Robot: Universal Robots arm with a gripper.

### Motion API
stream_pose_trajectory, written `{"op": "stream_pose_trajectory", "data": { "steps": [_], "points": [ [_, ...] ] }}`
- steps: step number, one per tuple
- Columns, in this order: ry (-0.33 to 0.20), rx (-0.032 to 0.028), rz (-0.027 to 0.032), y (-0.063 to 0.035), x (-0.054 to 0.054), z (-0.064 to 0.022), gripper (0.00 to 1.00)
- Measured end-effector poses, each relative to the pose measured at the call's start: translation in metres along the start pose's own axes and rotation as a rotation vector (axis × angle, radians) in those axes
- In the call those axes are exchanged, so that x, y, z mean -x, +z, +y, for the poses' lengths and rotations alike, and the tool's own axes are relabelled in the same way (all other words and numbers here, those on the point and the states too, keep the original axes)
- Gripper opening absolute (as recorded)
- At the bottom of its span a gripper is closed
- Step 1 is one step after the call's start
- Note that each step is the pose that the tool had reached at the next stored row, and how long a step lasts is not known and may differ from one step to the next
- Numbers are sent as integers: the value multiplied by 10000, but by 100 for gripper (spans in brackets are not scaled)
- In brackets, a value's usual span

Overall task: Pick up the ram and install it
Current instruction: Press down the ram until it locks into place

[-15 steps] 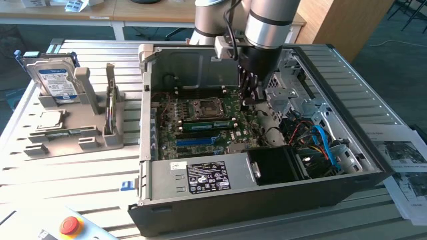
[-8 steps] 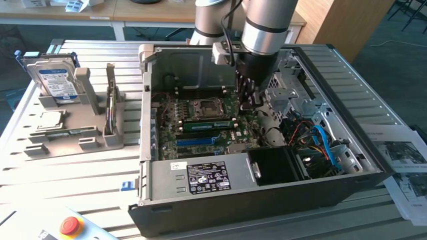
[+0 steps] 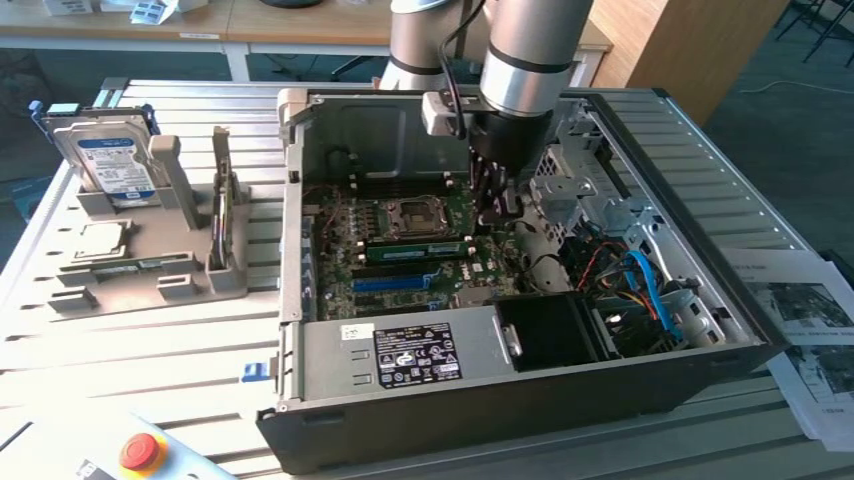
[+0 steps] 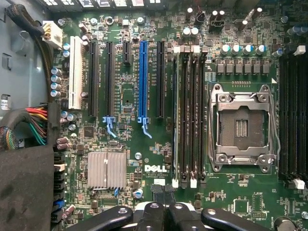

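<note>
Exterior view high, angled down, wrist view close overhead, sharing motherboard (image 3: 400, 250).

We see the ram (image 3: 414, 250) as a long, thin green stick seated on edge in a slot of the motherboard (image 3: 350, 272). In the exterior view it lies level at six o'clock of the square processor socket (image 3: 407, 215). In the wrist view the ram (image 4: 175, 120) shows edge-on, a pale narrow strip in the slot of that bank farthest from the socket.
</note>
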State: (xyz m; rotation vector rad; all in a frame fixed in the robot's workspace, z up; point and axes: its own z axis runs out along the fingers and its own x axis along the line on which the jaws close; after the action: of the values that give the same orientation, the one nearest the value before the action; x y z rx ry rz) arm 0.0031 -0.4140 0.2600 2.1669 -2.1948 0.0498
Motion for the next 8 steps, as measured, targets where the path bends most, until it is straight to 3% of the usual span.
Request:
{"op": "stream_pose_trajectory", "data": {
  "steps": [8],
  "points": [
    [2,-11,28,27,34,41,10]
  ]
}}
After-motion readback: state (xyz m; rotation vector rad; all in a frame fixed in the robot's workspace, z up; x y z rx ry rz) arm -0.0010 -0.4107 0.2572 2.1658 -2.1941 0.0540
